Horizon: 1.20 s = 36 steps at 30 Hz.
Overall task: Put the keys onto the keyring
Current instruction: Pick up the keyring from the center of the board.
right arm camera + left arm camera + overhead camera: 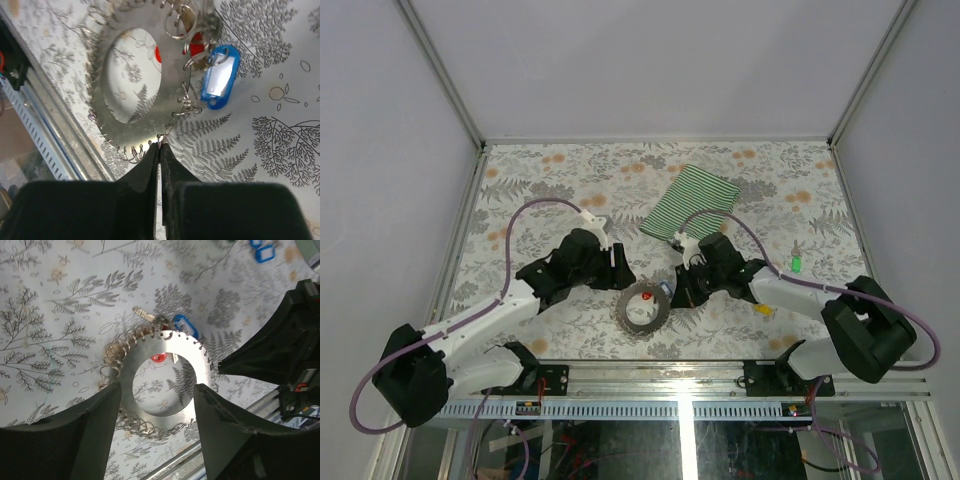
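Right gripper jaws pressed together at the rim of the keyring, left gripper jaws spread astride it, blue key at its edge — a firm pinch on one wire loop looks wise before pulling.

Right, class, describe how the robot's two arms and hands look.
The left arm and right arm each have white links, bulky black joints and a looping purple cable. The left hand and right hand are black, with two wedge-shaped fingers.

red key partly hidden beneath keyring, keyring's top cropped
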{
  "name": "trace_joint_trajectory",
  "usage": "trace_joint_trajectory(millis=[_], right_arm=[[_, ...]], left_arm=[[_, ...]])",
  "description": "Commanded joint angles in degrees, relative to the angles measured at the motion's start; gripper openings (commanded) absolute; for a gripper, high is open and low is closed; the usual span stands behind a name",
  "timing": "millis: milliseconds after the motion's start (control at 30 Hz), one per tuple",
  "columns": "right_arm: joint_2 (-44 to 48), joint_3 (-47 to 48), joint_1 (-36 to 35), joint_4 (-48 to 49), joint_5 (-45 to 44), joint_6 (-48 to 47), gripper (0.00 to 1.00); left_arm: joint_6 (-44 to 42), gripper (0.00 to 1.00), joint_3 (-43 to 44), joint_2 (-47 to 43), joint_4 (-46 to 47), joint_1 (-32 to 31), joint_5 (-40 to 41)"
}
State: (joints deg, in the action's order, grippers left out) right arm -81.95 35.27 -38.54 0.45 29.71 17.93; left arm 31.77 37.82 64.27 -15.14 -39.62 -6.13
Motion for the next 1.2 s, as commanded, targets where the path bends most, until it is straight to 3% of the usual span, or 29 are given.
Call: trace_joint_trajectory(millis=[0,133,233,367,533,867,1167], right_arm=[[8.1,1.2,0.3,0.6,2.8,-2.2,0.0],[13.4,2.8,0.2,-0.4,3.8,-3.7,0.0],[15.7,4.0,0.2,-0.5,5.7,-3.9,0.0],[19.2,6.6,0.0,-1.3,6.0,-3.8,0.0],[21.5,13.1,0.0,-6.5,0.3,-1.9,0.0],[23.7,21.7,0.1,-11.2,-11.5,8.0,0.0],[24.2,27.2,0.1,-14.8,-14.5,16.3,0.0]], left_arm=[[-2.6,0.64,2.9,-4.4,2.2,-0.3,1.2],[-4.5,0.8,3.6,-8.3,4.2,-0.3,0.3],[-6.1,0.87,5.1,-10.4,5.3,-0.3,-0.4],[-7.2,0.88,7.6,-11.7,6.3,-0.6,0.6],[-8.6,0.84,9.6,-12.3,10.8,-1.9,0.0],[-23.1,0.81,11.8,-13.4,16.3,-12.8,7.0],[-34.3,0.81,6.2,-14.1,28.3,-21.1,13.7]])
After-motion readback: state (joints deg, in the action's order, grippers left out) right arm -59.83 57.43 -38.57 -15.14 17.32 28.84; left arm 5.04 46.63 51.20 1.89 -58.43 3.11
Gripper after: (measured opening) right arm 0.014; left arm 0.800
